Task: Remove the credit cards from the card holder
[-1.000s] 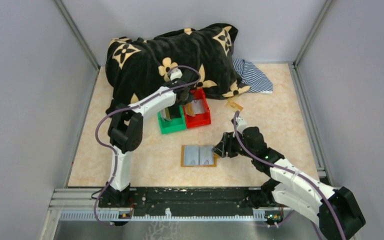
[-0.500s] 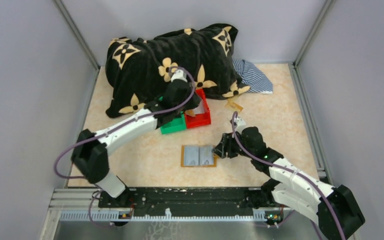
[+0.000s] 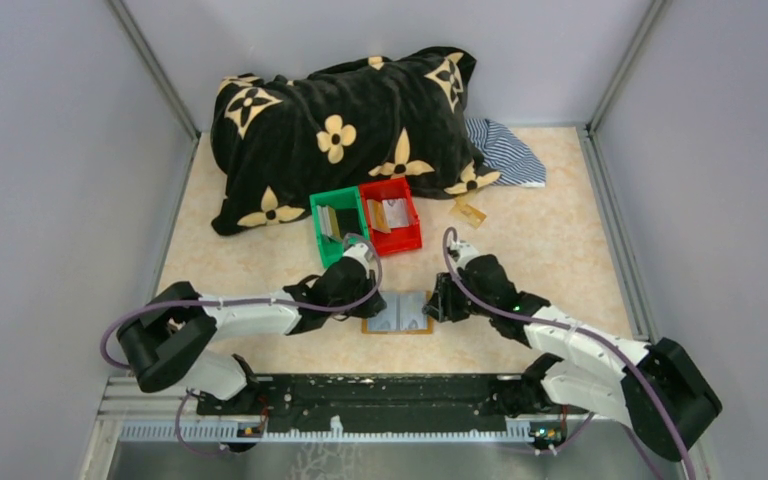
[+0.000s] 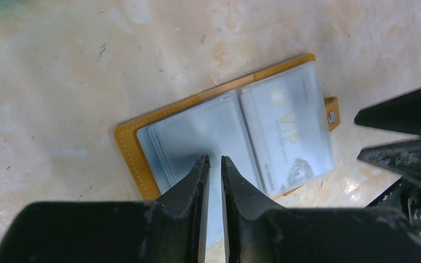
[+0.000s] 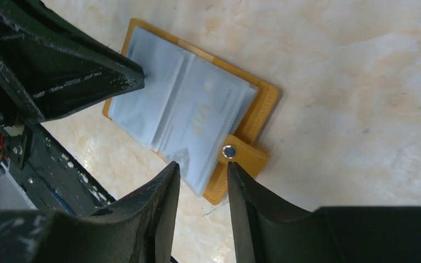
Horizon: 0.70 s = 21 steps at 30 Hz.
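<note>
While your left pincer [image 4: 215,159], open just a crack, sits over the left page of the card holder [image 4: 129,159] lying open on the worktop [image 4: 60,82], your right pincer [image 5: 203,167] waits half open at its strap edge, both holding nothing.

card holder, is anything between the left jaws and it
Nothing visible does. The left gripper hangs right over the open tan leather card holder, its jaws nearly together. The right gripper sits at the holder's strap-tab edge, off to the side, not in between.
</note>
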### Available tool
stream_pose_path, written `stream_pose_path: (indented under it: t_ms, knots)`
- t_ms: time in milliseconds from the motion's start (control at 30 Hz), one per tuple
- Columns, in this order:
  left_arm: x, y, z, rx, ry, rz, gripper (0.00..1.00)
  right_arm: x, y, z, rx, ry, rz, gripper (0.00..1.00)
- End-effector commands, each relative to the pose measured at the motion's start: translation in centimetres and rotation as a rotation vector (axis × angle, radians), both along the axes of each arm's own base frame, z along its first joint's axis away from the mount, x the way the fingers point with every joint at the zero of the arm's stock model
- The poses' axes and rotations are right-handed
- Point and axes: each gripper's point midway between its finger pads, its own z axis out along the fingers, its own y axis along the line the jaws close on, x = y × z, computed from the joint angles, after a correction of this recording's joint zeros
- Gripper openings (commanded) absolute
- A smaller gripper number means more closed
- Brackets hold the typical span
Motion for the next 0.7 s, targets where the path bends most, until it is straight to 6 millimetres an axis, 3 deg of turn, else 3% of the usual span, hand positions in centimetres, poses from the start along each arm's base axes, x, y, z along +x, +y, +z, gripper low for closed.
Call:
stream_pose_path:
  t_ms: [0, 167, 400, 667]
  knots:
    - [0.6, 0.9, -0.3, -0.006, -0.03, 0.053, 0.19, 1.1, 3.6, 2.8, 0.046, -0.063, 0.009, 0.38]
    - [0.1, 1.9, -2.5, 0.05, 0.019, 0.074, 0.18, 0.9, 4.9, 2.1, 0.092, -0.018, -0.01, 0.38]
    - [-0.9, 2.0, -5.2, 0.088, 0.094, 0.063, 0.16, 1.2, 3.6, 1.9, 0.031, -0.027, -0.052, 0.38]
    - [-1.0, 1.8, -5.1, 0.06, 0.097, 0.062, 0.15, 1.0, 2.7, 1.2, -0.01, -0.024, -0.061, 0.38]
